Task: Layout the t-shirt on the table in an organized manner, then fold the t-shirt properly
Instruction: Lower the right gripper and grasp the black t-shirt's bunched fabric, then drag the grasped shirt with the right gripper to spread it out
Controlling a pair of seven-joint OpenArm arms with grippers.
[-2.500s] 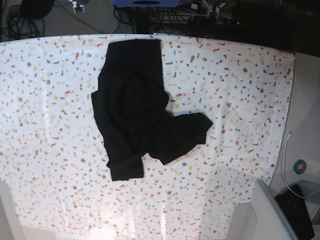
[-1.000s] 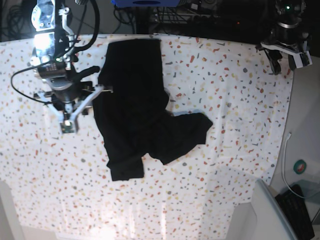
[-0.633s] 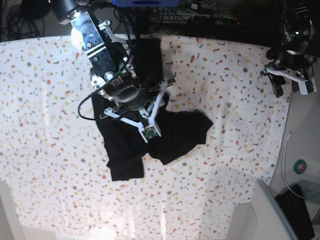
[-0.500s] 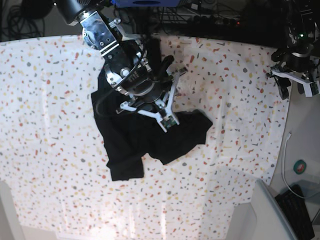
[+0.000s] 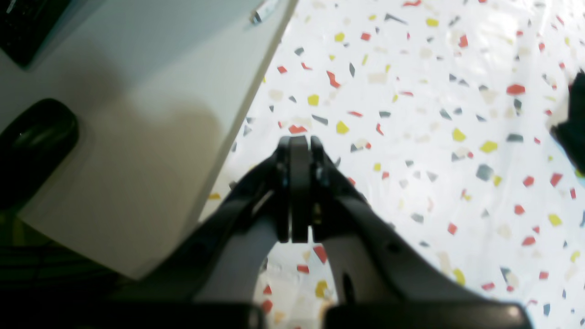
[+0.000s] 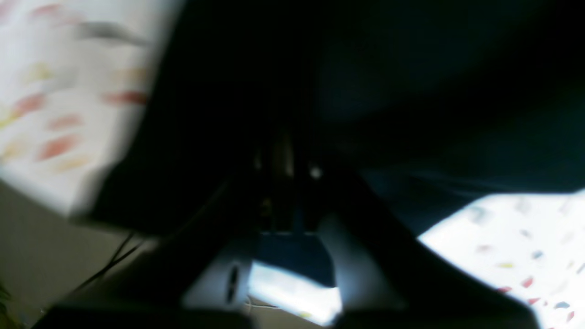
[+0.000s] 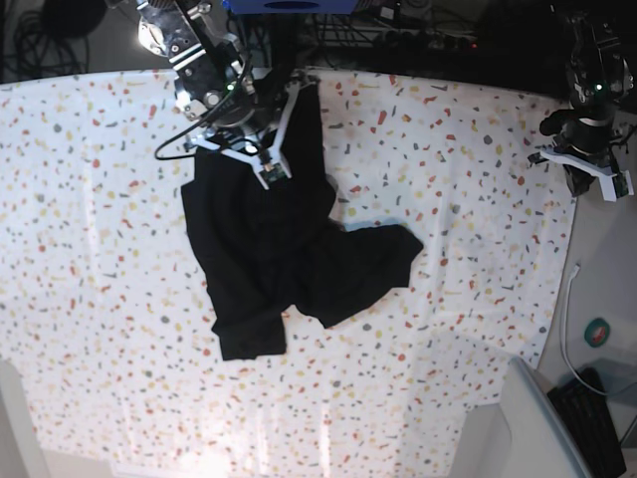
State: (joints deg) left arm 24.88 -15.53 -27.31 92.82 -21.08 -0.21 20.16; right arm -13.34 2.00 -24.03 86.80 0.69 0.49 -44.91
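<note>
Your t-shirt (image 7: pixel 274 239) lies bunched from the table's (image 7: pixel 90 299) far edge toward its middle, limp and light, so pinch a hem corner; left gripper (image 5: pixel 299 151) is closed empty, right gripper's (image 7: pixel 261 159) jaws are closing on the shirt.

A teal round object (image 7: pixel 598 332) lies on the grey tabletop beside the patterned cloth's edge, with a white cable (image 7: pixel 568 329) curving near it. A black keyboard (image 7: pixel 595 418) lies at the lower corner. Dark cables (image 7: pixel 40 45) tangle beyond the far edge.
</note>
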